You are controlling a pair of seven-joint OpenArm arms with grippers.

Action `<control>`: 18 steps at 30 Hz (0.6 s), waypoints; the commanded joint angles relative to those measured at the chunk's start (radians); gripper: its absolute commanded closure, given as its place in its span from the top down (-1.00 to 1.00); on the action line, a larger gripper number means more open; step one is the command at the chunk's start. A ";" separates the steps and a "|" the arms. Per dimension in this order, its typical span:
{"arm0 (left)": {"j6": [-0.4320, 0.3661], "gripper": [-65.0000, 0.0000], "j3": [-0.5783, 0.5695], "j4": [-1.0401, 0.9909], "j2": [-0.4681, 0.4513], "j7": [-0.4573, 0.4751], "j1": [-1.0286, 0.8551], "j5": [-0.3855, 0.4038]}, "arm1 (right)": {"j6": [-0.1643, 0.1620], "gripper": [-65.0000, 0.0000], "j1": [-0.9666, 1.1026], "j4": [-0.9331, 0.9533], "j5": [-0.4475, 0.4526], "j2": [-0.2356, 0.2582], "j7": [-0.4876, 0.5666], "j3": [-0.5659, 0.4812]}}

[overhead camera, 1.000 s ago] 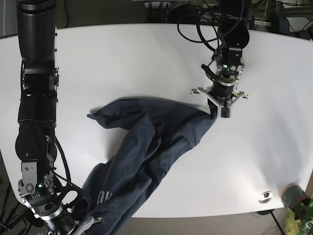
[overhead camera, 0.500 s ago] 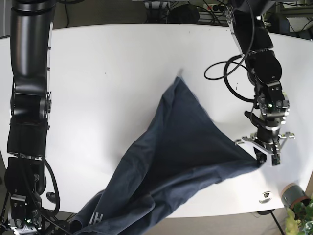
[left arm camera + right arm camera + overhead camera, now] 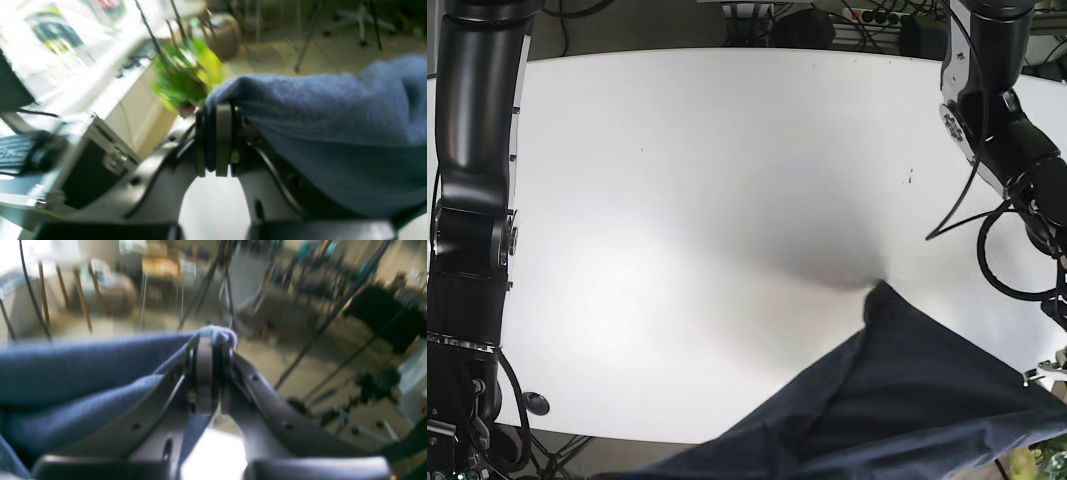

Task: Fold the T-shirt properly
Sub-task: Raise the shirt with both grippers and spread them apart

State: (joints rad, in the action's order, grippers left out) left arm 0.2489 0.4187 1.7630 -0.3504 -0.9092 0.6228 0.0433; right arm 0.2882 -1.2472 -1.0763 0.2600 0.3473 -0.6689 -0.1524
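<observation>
The dark blue T-shirt (image 3: pixel 897 400) hangs stretched over the table's front right corner, peaking near the middle right and running off the bottom edge. In the left wrist view my left gripper (image 3: pixel 220 111) is shut on a bunched edge of the T-shirt (image 3: pixel 333 126), which drapes away to the right. In the right wrist view my right gripper (image 3: pixel 210 340) is shut on another edge of the T-shirt (image 3: pixel 83 373), which trails to the left. Both gripper tips lie outside the base view; only the arms show there.
The white table (image 3: pixel 707 200) fills most of the base view. A small round black object (image 3: pixel 535 404) sits near its front left edge. A green plant (image 3: pixel 186 76) and a black case (image 3: pixel 90 156) stand off the table beside my left gripper.
Both arms have pulled toward the table's front edge. The T-shirt has been dragged from the middle of the table to the front right and lifted, and the grippers have left the base view.
</observation>
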 commanded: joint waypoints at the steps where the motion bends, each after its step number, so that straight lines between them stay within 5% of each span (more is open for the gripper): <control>1: 0.019 -1.00 0.004 0.016 -0.008 -0.020 0.015 -0.001 | -0.002 -1.00 -0.058 -0.086 0.005 0.016 0.013 0.023; 10: 0.028 -1.00 0.024 0.011 -0.006 -0.015 -0.142 0.000 | 0.001 -1.00 0.188 -0.319 0.005 0.020 -0.087 0.199; 18: 0.053 -1.00 0.044 -0.010 0.014 0.085 -0.320 0.000 | 0.001 -1.00 0.492 -0.459 0.052 0.011 -0.082 0.287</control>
State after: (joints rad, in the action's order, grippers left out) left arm 0.3038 0.4603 1.7443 -0.3218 -0.8646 0.2989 0.0414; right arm 0.3031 -0.7273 -1.4883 0.2913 0.3393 -0.8124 0.1055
